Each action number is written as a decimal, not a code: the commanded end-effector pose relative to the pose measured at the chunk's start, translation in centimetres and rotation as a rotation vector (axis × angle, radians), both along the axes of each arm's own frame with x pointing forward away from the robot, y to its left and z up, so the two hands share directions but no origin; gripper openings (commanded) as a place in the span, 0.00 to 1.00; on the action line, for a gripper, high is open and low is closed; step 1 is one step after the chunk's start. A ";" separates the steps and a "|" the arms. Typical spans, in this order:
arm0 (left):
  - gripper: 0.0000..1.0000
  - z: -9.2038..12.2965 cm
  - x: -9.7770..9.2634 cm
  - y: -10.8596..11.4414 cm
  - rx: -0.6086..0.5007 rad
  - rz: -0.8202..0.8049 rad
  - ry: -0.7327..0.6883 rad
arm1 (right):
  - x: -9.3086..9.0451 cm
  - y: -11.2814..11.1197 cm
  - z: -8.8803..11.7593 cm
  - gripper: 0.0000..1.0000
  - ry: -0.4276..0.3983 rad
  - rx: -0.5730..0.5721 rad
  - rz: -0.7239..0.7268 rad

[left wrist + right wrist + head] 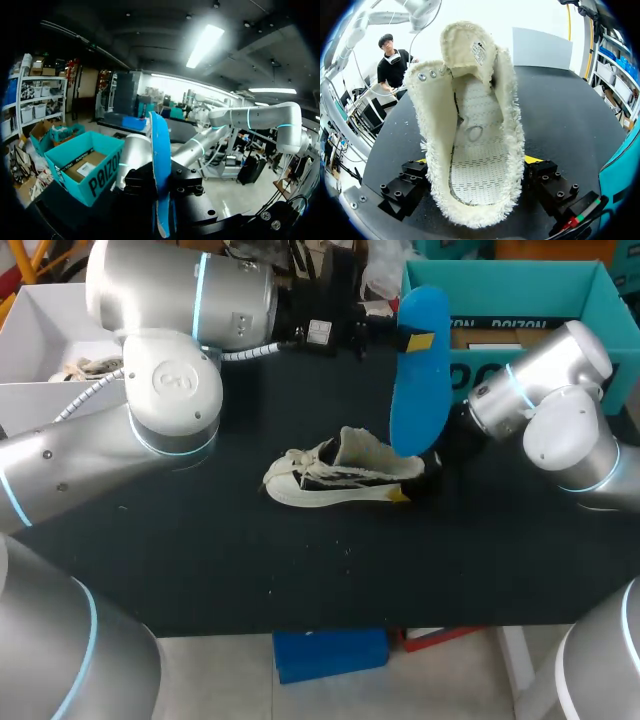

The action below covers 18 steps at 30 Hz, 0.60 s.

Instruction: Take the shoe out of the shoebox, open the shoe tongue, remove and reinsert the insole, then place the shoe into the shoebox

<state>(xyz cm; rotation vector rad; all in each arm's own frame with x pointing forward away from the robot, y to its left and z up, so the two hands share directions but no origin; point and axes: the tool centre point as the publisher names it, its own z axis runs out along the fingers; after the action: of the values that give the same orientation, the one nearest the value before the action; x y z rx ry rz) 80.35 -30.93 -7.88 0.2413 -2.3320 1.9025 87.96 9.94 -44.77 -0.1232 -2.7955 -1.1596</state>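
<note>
Black table [200, 570], matte, with a few pale specks in front of the shoe. Teal shoebox [520, 290] at the far right corner, open side up, a flat brown piece on its floor; the left wrist view shows the same shoebox [100, 175] off to one side of the jaws. White box [40, 320] at the far left edge, a tangle of pale laces inside. Shoe [340, 480] mid-table, standing on its sole, cream frayed canvas, laces loose, toe toward the left arm [170, 390], heel toward the right arm [560, 420]. Right jaws pinch the heel end from both sides: in the right wrist view the shoe [475, 150] fills the gap, a yellow fingertip [534, 159] pressed against each flank, tongue [467, 45] pulled up and away, bare perforated footbed exposed. Insole [415, 390], bright blue, out of the shoe and held upright in the air above the heel, in front of the shoebox. Left jaws are closed on it, one yellow fingertip [420, 342] showing on its face; in the left wrist view the insole [160, 165] stands edge-on between the black finger blocks.
</note>
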 end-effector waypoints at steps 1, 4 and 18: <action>0.00 0.7 -1.3 1.3 -0.010 -0.021 0.001 | 0.0 0.2 -0.5 0.00 0.002 -0.004 -0.001; 0.00 1.4 -2.0 1.8 -0.003 -0.034 0.009 | 0.0 0.2 -0.5 0.00 0.002 -0.004 -0.001; 0.00 3.6 -4.8 5.0 0.011 -0.045 0.062 | 0.0 0.2 -0.5 0.00 0.002 -0.004 -0.001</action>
<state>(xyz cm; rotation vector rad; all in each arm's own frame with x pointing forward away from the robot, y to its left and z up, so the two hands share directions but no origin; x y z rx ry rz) 76.29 -27.33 -4.66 0.2326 -2.2727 1.8458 87.96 9.94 -44.78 -0.1231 -2.7955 -1.1595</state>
